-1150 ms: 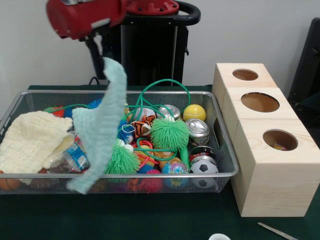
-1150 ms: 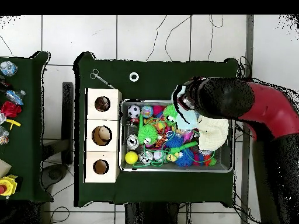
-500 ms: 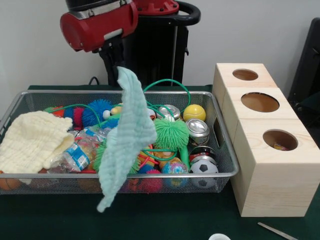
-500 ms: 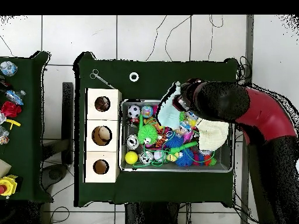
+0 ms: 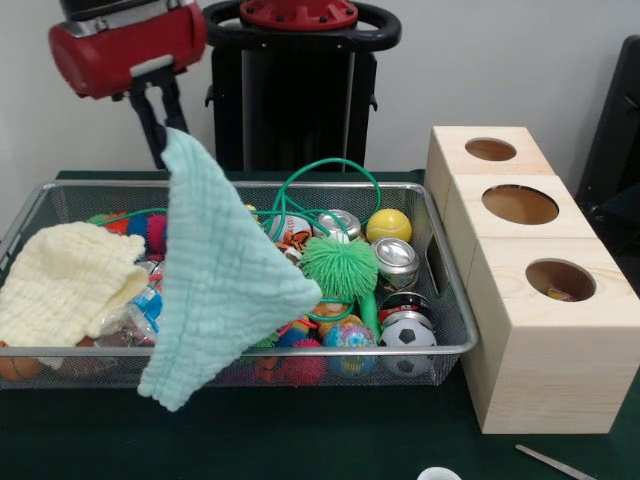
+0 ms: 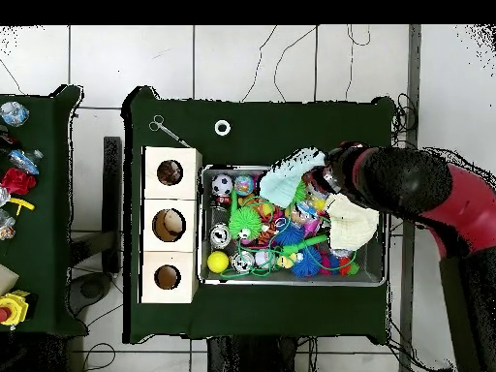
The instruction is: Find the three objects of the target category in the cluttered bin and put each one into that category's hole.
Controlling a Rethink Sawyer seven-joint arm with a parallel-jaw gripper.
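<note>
Here, a gripper [image 5: 160, 128] above the wire bin's [image 5: 40, 352] left half, fingers clenched on the top corner of a mint-green cloth [image 5: 215, 280]. Hanging from that pinch, spread wide, lower tip draped past the bin's near rim. Left of the cloth, inside the bin, a folded cream knitted cloth [image 5: 60, 280] against the left wall, with a crinkled plastic packet [image 5: 150, 305] just beside it. Right of the hanging cloth, still in the bin: a green spiky ball [image 5: 340, 265] near the middle, a green cord [image 5: 325, 170] looping up over it, two metal cans [image 5: 395, 258] beside a yellow ball [image 5: 388, 225] toward the far right corner, and a small soccer ball [image 5: 408, 332] at the near right corner. Further right, outside the bin and just beside its right wall, three wooden boxes [image 5: 545, 330] in a row, each with a round hole on top. From above, the same cloth [image 6: 289, 176] over the bin's edge [image 6: 291, 281], with the arm [image 6: 426, 189] reaching across.
</note>
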